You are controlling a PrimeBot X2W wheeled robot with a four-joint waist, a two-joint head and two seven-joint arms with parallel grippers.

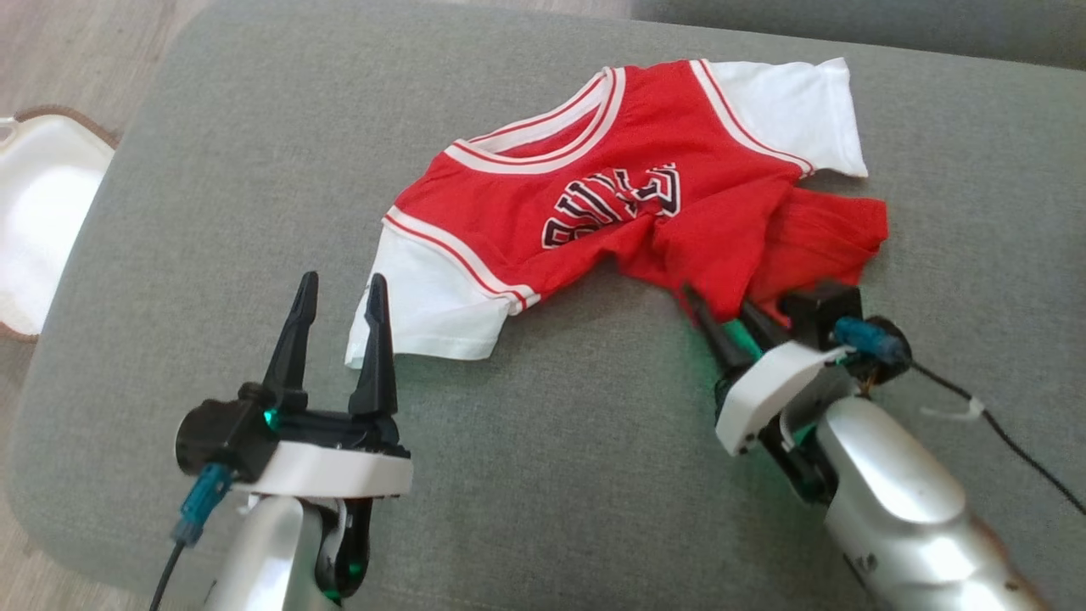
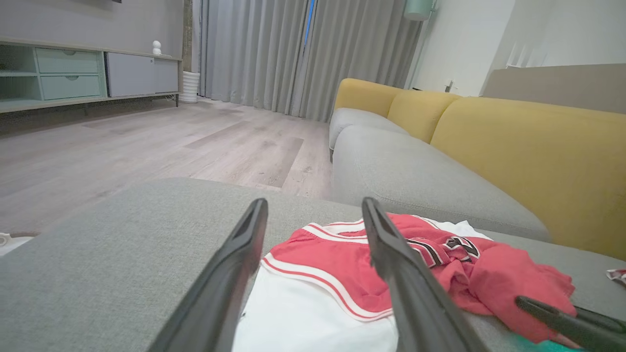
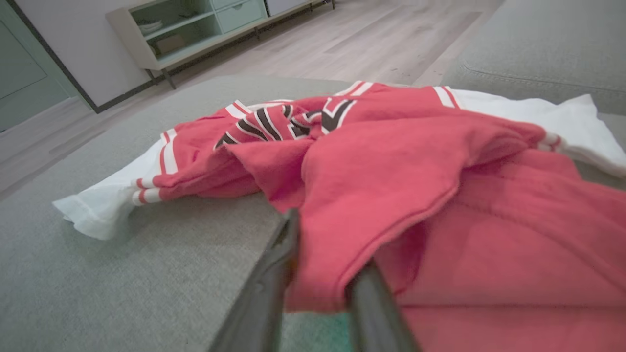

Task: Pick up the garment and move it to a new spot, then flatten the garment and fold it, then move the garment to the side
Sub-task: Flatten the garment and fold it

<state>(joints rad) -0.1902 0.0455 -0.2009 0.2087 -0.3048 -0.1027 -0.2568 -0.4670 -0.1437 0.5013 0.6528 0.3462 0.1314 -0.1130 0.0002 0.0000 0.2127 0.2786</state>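
Garment (image 1: pixel 645 195) on grey cushion (image 1: pixel 212 212)

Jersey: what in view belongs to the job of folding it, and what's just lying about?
Job: red-and-white jersey; grey cushion under it; right gripper, fingers astride its red hem; left gripper, open.
Lying about: white brown-rimmed item beside the cushion; yellow sofa back; sideboard.

The garment (image 1: pixel 645 195) lies on the ottoman (image 1: pixel 543 475), its near hem right between the right jaws. One sleeve (image 1: pixel 433 305) lies just ahead of the left jaws, with the sofa (image 2: pixel 415 166) beyond.
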